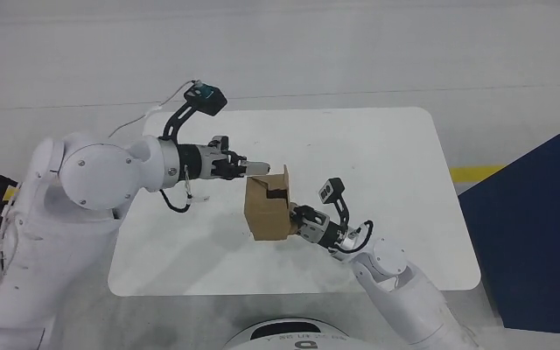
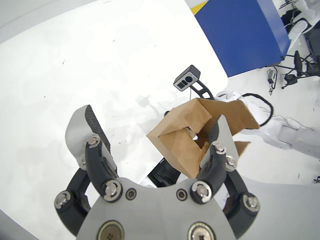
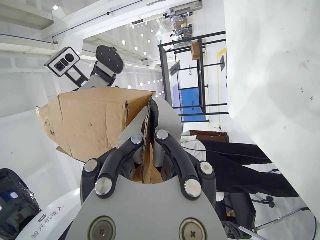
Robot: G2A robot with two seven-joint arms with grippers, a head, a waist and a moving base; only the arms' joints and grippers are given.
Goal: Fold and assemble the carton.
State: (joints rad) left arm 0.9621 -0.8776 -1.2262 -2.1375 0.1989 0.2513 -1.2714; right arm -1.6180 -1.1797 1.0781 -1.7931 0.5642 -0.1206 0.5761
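The carton [image 1: 269,208] is held half-formed above the middle of the table [image 1: 376,149], its open end (flaps loose) turned toward my left gripper [image 1: 252,166]; my right gripper [image 3: 150,112] is clamped on one wall at the opposite side, carrying it; my left fingers [image 2: 96,126] stand wide apart, one at the opening's rim, touching or not I cannot tell; the folding falls to the left, I judge.
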